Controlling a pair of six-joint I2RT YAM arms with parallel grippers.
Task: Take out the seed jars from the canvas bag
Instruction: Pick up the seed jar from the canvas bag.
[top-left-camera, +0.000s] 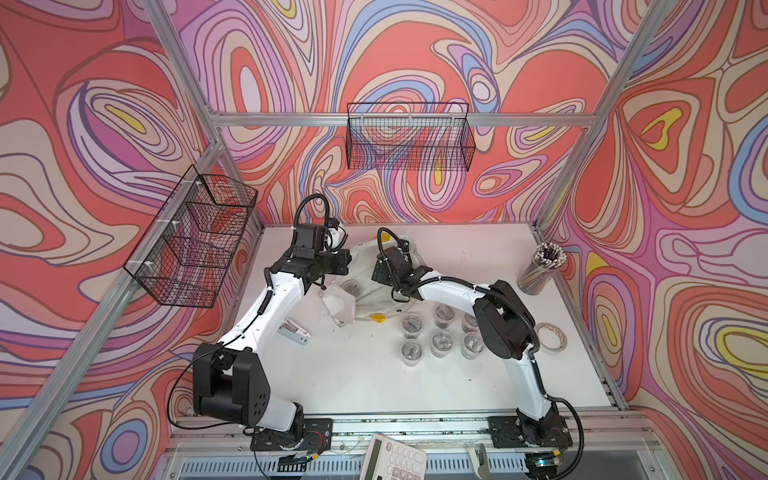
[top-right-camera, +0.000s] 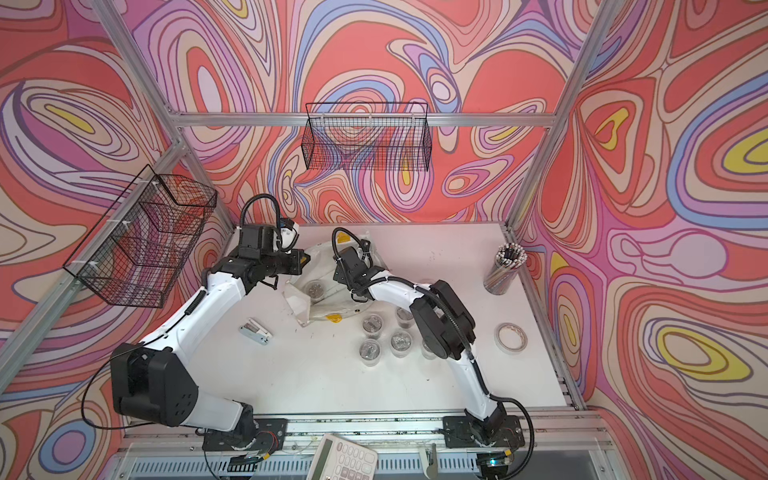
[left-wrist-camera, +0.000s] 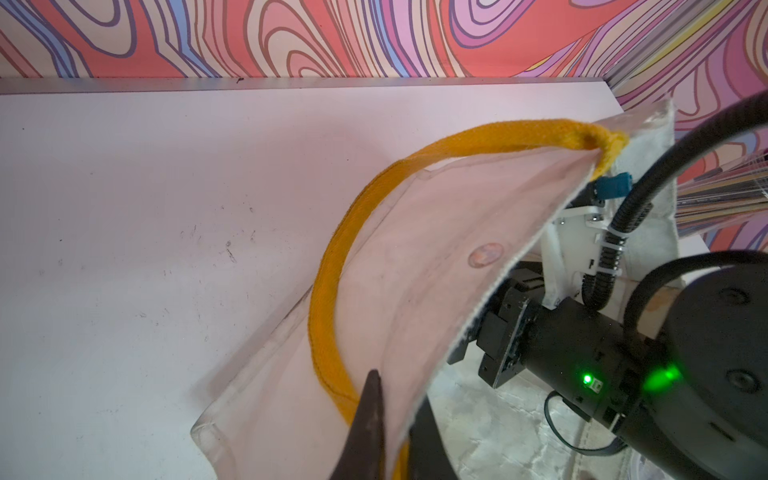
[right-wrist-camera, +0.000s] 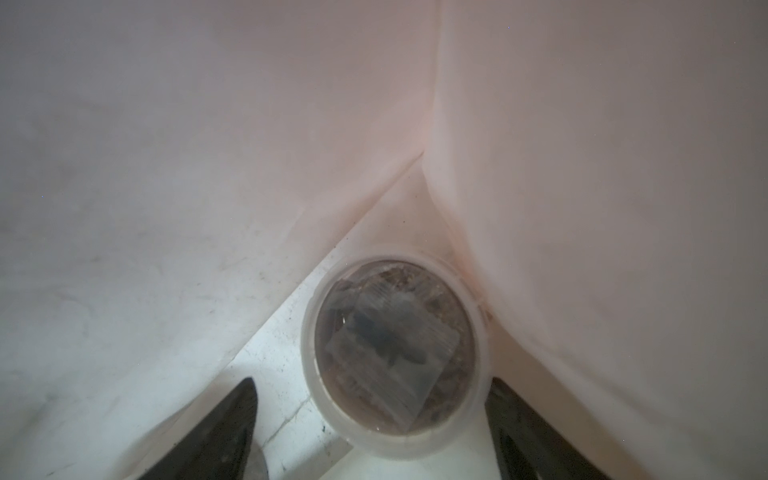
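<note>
canvas bag (top-left-camera: 370, 305): centre of frame in both top views, lying on the white table (top-left-camera: 353, 374). It's soft fabric plus a floppy clear panel, so I'd expect it to sag if let go. left gripper (left-wrist-camera: 397, 390) is clenched on the bag's mouth edge beside the yellow handle (left-wrist-camera: 332, 266), lower middle of the left wrist view.

seed jars (top-left-camera: 441, 341): six visible out on the table, lower right of the bag, a couple partly behind the right arm.

bagged jar (right-wrist-camera: 392, 357): lower centre of the right wrist view, lid toward the camera. It's tucked into a corner fold, with fabric touching its right side.

right gripper (right-wrist-camera: 372, 380): jaws spread, one each side of that jar, not clamped.

Handling guess: light, rigid, smooth plastic, so slippery. Grip across the body just under the lid rim. Risk: catching fabric in the pinch.
</note>
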